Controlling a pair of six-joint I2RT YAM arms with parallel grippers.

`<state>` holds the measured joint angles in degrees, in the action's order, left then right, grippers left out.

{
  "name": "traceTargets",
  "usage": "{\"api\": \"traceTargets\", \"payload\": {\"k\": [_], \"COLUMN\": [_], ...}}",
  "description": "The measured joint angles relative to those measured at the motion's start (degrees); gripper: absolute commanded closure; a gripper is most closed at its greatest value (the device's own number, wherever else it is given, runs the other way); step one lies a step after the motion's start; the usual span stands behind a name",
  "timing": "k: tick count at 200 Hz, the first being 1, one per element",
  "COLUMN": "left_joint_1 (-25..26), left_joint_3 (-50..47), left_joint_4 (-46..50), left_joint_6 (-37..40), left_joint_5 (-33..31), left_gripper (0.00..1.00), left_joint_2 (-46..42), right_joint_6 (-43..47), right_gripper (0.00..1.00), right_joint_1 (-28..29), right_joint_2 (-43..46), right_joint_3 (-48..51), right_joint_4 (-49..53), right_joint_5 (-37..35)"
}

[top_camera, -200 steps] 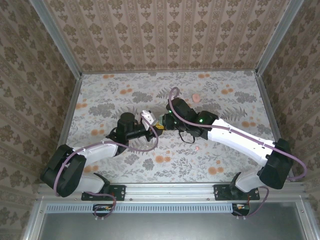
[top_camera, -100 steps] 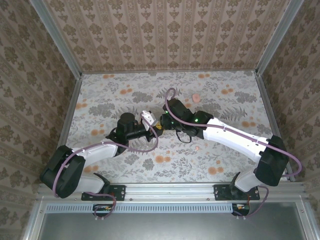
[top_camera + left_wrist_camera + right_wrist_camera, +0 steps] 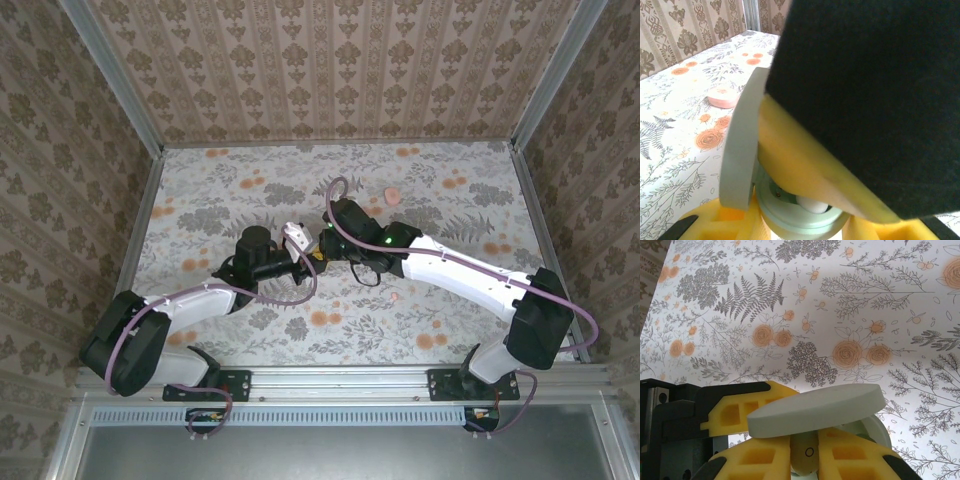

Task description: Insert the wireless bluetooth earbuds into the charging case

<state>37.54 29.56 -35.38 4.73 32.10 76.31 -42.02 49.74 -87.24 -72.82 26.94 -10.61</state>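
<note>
My left gripper [image 3: 292, 256] is shut on the mint charging case [image 3: 800, 216], held above the table with its lid [image 3: 740, 150] hinged open. A white earbud [image 3: 813, 204] sits in the case's well. My right gripper [image 3: 808, 460] reaches in from the right, under the lid [image 3: 815, 409], and meets the left one [image 3: 318, 250]. Its yellow fingers [image 3: 860, 457] are shut on a pale mint earbud [image 3: 808, 452] just over the case. In the left wrist view its yellow finger [image 3: 805, 150] covers most of the case's inside. A tiny pink earbud [image 3: 397, 296] lies on the table.
A round pink case [image 3: 393, 194] lies on the floral table further back, and it sits at the left in the left wrist view [image 3: 724, 96]. Patterned walls stand on three sides. The right arm's cable [image 3: 340, 190] loops above the grippers.
The right arm has moved a little to the left, bringing its gripper closer in against the open case. The left arm and case have stayed still.
</note>
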Motion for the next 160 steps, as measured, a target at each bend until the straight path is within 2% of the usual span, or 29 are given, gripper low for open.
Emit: {"api": "traceTargets", "payload": {"k": [34, 94, 135, 160], "left_joint_1": [0.0, 0.0, 0.0, 0.0], "left_joint_3": [0.0, 0.0, 0.0, 0.0], "left_joint_4": [0.0, 0.0, 0.0, 0.0], "left_joint_6": [0.0, 0.0, 0.0, 0.7], "left_joint_5": [-0.2, -0.4, -0.4, -0.4], "left_gripper": [0.88, 0.88, 0.88, 0.88], "left_joint_2": [0.0, -0.1, -1.1, -2.4], "right_joint_6": [-0.3, -1.7, -2.4, -2.8], "right_gripper": [0.71, 0.66, 0.65, 0.64], "right_joint_1": [0.2, 0.4, -0.3, -2.8], "right_joint_2": [0.0, 1.2, 5.4, 10.5], "right_joint_3": [0.0, 0.0, 0.0, 0.0], "right_joint_4": [0.0, 0.1, 0.4, 0.8], "right_joint_5": [0.0, 0.3, 0.7, 1.6]}}
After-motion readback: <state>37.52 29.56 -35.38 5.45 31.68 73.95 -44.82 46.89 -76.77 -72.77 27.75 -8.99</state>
